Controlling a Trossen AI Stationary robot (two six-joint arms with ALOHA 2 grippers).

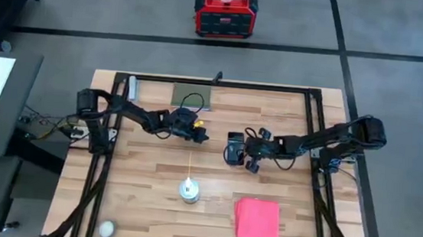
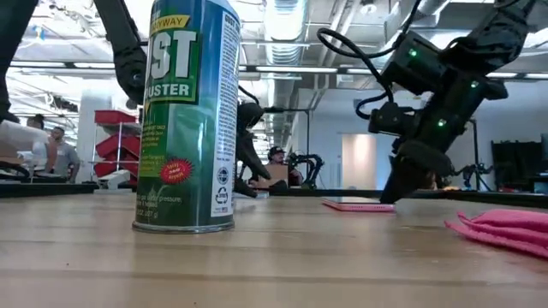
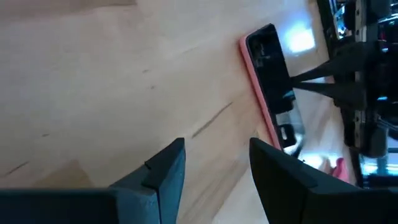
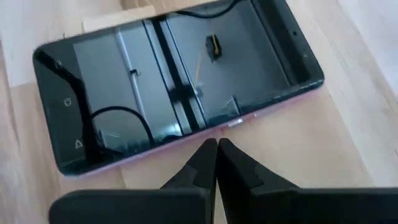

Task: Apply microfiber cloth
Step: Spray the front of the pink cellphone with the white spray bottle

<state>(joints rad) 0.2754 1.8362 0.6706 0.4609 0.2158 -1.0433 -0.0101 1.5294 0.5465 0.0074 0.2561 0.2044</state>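
lying apart from both grippers, microfiber cloth (image 1: 257,218); right gripper (image 4: 216,148) clenched empty, left gripper (image 3: 214,149) released.

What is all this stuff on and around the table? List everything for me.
Microfiber cloth: one, pinkish-red, near edge of the table towards the right, untouched.
Phone: one, black face with pink edge, flat on the table near the middle, by the right gripper.
Spray can: one, green with white lettering, upright at centre front.
Pad: one, dark green, far edge of the table.
Ball: one, white, near left corner.
Box: one, red and black, on the floor beyond the table.
People: a few, in the room behind.
Left gripper: dark, open, over bare wood beside the phone.
Right gripper: dark, shut, tips at the phone's edge.
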